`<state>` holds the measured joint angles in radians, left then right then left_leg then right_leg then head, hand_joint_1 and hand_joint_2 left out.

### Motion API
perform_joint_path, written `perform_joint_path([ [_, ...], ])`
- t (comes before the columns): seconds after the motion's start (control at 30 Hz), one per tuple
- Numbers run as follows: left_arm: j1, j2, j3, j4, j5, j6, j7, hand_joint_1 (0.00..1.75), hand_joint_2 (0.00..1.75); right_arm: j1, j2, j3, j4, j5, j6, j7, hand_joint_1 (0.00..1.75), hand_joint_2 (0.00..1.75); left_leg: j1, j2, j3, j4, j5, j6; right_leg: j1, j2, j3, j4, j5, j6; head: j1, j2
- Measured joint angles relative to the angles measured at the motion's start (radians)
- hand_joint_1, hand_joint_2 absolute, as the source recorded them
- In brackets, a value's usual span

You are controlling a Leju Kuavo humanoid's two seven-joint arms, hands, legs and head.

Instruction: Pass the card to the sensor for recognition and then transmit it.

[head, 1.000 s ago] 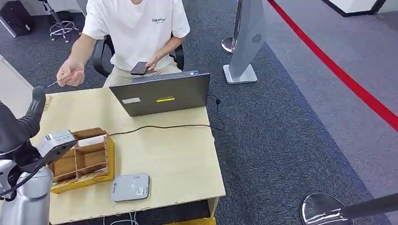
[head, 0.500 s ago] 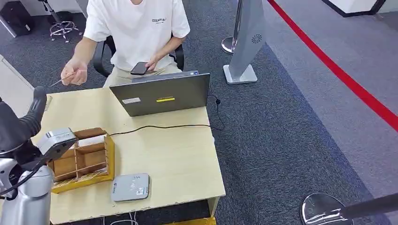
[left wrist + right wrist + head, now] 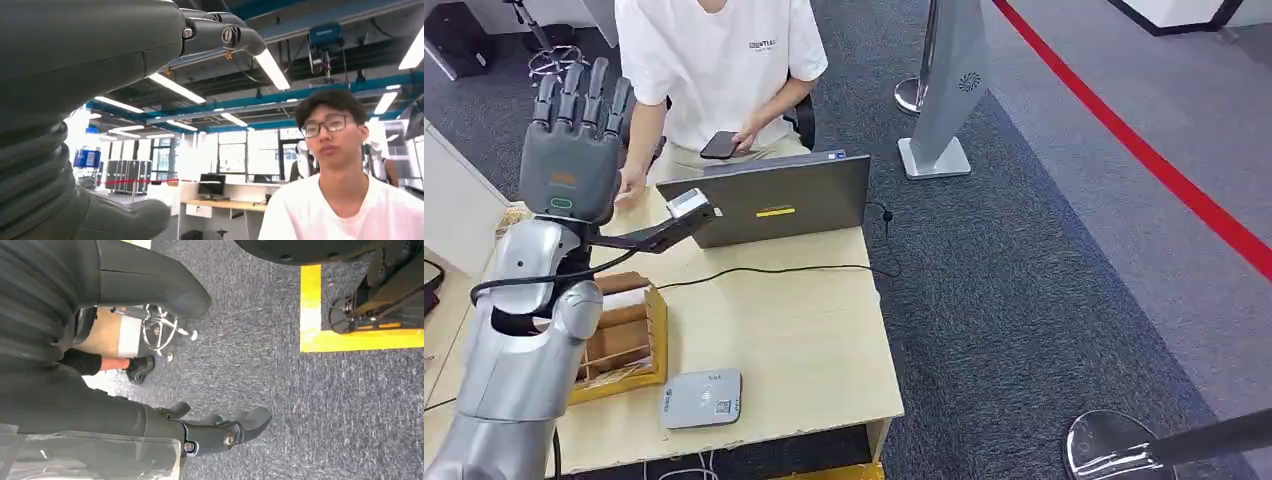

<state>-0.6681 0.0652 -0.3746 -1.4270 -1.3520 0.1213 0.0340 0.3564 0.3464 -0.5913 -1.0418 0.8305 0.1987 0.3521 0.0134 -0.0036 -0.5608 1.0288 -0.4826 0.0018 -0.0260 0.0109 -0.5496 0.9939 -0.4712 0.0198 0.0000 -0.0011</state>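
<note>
My left hand (image 3: 572,140) is raised above the table's far left corner, fingers straight and spread, with nothing in it. In the left wrist view the left hand (image 3: 75,75) faces a seated person (image 3: 345,200) in a white T-shirt. The person's hand (image 3: 632,185) at the table's far edge is partly hidden behind my hand, and I cannot tell whether it holds a card. The grey card sensor (image 3: 702,398) lies flat near the table's front edge. My right hand (image 3: 165,425) hangs over the carpet, fingers loosely apart, holding nothing.
A wooden compartment box (image 3: 624,335) sits left of the sensor. A grey laptop (image 3: 769,200) stands at the far edge, its black cable (image 3: 764,268) crossing the table (image 3: 804,350). The person's other hand holds a phone (image 3: 721,146). A sign stand (image 3: 944,90) and a stanchion base (image 3: 1114,445) stand to the right.
My left arm has swung in from the left to in front of the person, hand now upright and spread. The person's hand, holding a thin card earlier, has dropped behind it.
</note>
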Motion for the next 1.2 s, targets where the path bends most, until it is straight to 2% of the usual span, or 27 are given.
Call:
perform_joint_path([
  [0.43, -0.031, 0.000, -0.040, 0.074, -0.002, -0.010, 0.008, 0.00, 1.75, 0.011, 0.000, 0.001, -0.027, 0.002, 0.002, 0.007, 0.00, 1.75, 0.000, 0.000, -0.001, 0.000, 0.000, 0.000, 0.000, 0.000, -0.001, 0.000, 0.000, 0.000, 0.000, 0.000],
  [0.73, -0.031, -0.002, -0.040, 0.098, -0.031, -0.019, 0.016, 0.00, 1.75, 0.010, 0.000, 0.002, -0.033, 0.059, 0.011, -0.005, 0.00, 1.75, 0.000, -0.001, -0.002, 0.000, 0.000, 0.000, 0.000, -0.001, -0.001, 0.000, 0.000, 0.000, 0.000, 0.000],
  [0.77, -0.031, -0.002, -0.040, 0.100, -0.030, -0.040, 0.026, 0.00, 1.75, 0.010, 0.000, 0.002, -0.033, 0.061, 0.008, -0.001, 0.00, 1.75, 0.000, -0.001, -0.002, 0.000, 0.000, 0.000, 0.000, -0.001, -0.001, 0.000, 0.000, 0.000, 0.000, 0.000],
  [0.8, -0.031, -0.014, -0.039, 0.104, -0.028, -0.115, 0.076, 0.00, 1.75, 0.008, 0.000, 0.002, -0.035, 0.058, -0.003, 0.022, 0.00, 1.75, 0.000, -0.001, -0.002, 0.000, 0.000, 0.000, 0.000, -0.001, -0.001, 0.000, 0.000, 0.000, 0.000, 0.000],
  [0.87, -0.030, -0.057, -0.029, 0.128, -0.032, -0.310, 0.173, 0.00, 1.75, 0.003, 0.000, 0.002, -0.043, 0.052, -0.012, 0.060, 0.00, 1.75, 0.000, -0.002, -0.003, 0.000, 0.001, 0.001, 0.000, -0.003, -0.001, 0.000, 0.000, 0.000, -0.001, 0.000],
  [0.9, -0.027, -0.071, -0.029, 0.139, -0.036, -0.355, 0.186, 0.00, 1.75, 0.000, 0.000, 0.002, -0.048, 0.052, -0.011, 0.069, 0.00, 1.75, 0.000, -0.002, -0.004, 0.000, 0.001, 0.001, 0.000, -0.003, -0.001, 0.000, 0.000, 0.001, -0.001, 0.000],
  [1.0, -0.023, -0.106, -0.028, 0.160, -0.042, -0.349, 0.198, 0.02, 1.75, -0.004, 0.000, 0.002, -0.059, 0.052, -0.009, 0.083, 0.00, 1.75, 0.000, -0.002, -0.005, 0.000, 0.002, 0.002, 0.000, -0.003, -0.002, 0.000, 0.001, 0.001, 0.001, 0.000],
  [1.03, -0.023, -0.112, -0.027, 0.164, -0.042, -0.348, 0.199, 1.50, 1.75, -0.005, 0.000, 0.002, -0.061, 0.052, -0.009, 0.084, 0.00, 1.75, -0.001, -0.002, -0.005, 0.000, 0.002, 0.002, -0.001, -0.003, -0.002, 0.000, 0.001, 0.001, 0.000, 0.000],
  [1.07, -0.022, -0.118, -0.026, 0.167, -0.042, -0.348, 0.199, 1.59, 1.75, -0.004, 0.000, 0.002, -0.062, 0.052, -0.009, 0.084, 0.00, 1.75, -0.001, -0.002, -0.005, 0.000, 0.002, 0.002, -0.001, -0.003, -0.002, 0.000, 0.001, 0.001, 0.000, 0.000],
  [1.2, -0.021, -0.131, -0.020, 0.171, -0.040, -0.346, 0.197, 1.59, 1.75, -0.005, 0.000, 0.002, -0.068, 0.052, -0.008, 0.085, 0.00, 1.75, -0.001, -0.002, -0.005, 0.000, 0.002, 0.002, -0.001, -0.003, -0.003, 0.000, 0.001, 0.001, 0.000, 0.000],
])
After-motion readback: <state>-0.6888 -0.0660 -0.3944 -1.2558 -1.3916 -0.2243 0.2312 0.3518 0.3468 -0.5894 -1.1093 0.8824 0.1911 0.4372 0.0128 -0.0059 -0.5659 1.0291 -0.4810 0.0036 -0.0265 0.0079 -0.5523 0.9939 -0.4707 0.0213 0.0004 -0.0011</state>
